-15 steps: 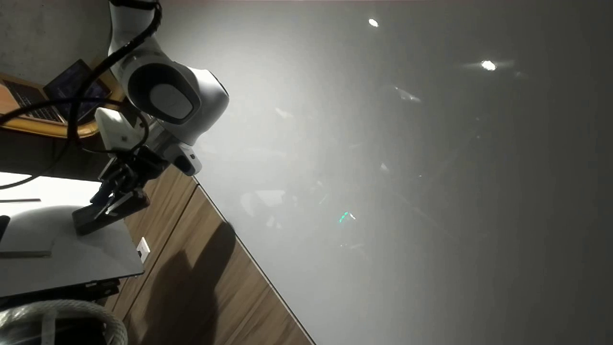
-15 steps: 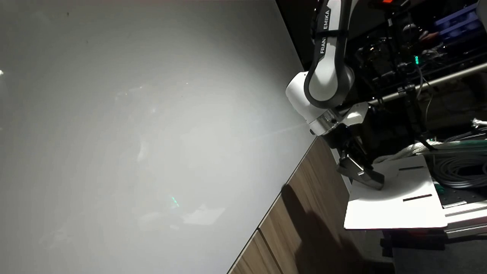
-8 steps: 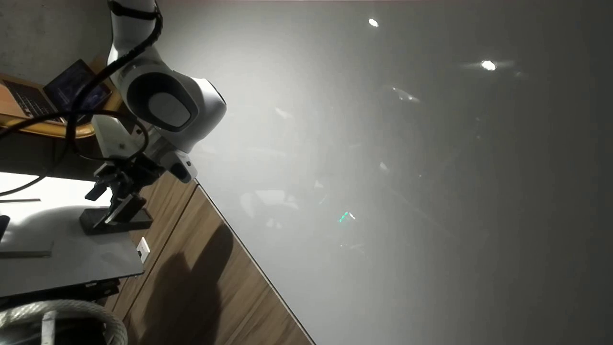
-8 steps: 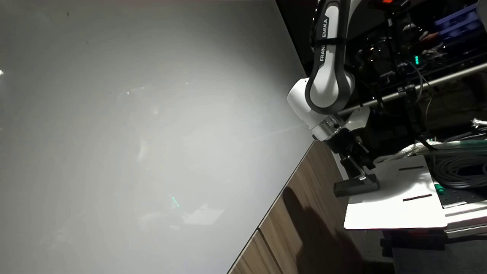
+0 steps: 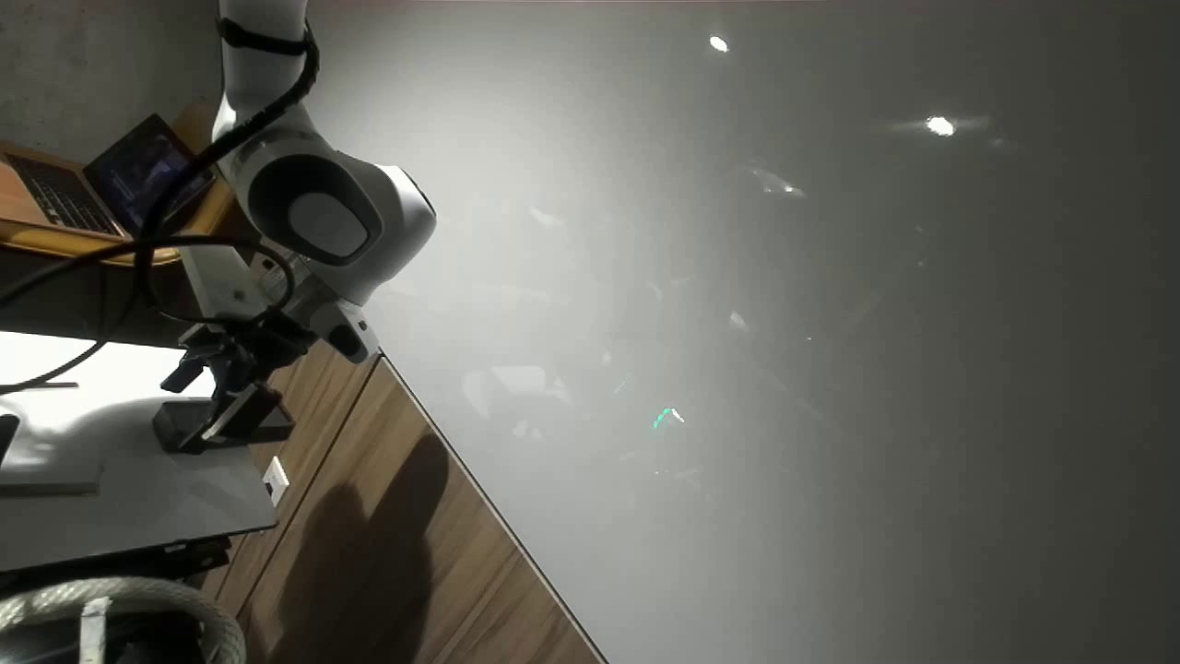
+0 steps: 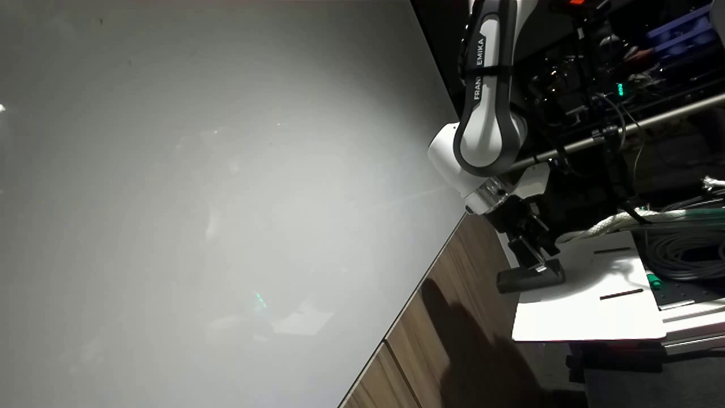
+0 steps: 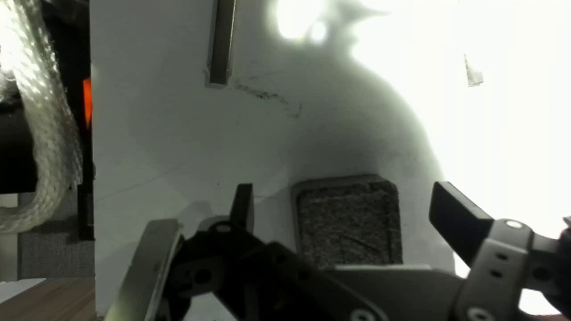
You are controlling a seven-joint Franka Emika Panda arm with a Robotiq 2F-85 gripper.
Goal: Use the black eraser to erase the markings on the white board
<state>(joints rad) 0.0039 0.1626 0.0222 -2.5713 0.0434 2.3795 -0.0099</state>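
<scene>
The black eraser [image 7: 350, 218] lies on the tabletop [image 6: 589, 320], at the middle stretch of the edge that faces the wood panel [image 6: 478, 266]; in both exterior views its end nearer the panel shows past that edge, though whether it truly overhangs I cannot tell. Around it the end effector [image 7: 345, 200] stands wide: in the wrist view its 2 fingers [image 7: 243, 205] flank the eraser with a gap on each side, so nothing is held. Farther out, meeting the panel along a straight seam, the white board [image 5: 793, 314] stands well apart from the eraser; it carries bright glints [image 5: 940, 125], but no markings that I can make out with certainty.

With the fingers spread and no clear markings to wipe, the step in hand is most likely the set-down after erasing; a pick-up about to begin would look much the same. If it is the set-down, the next move calls for a straight lift off the tabletop, neither finger nudging the eraser over the edge; if wiping remains, for closing on the eraser's sides.
</scene>
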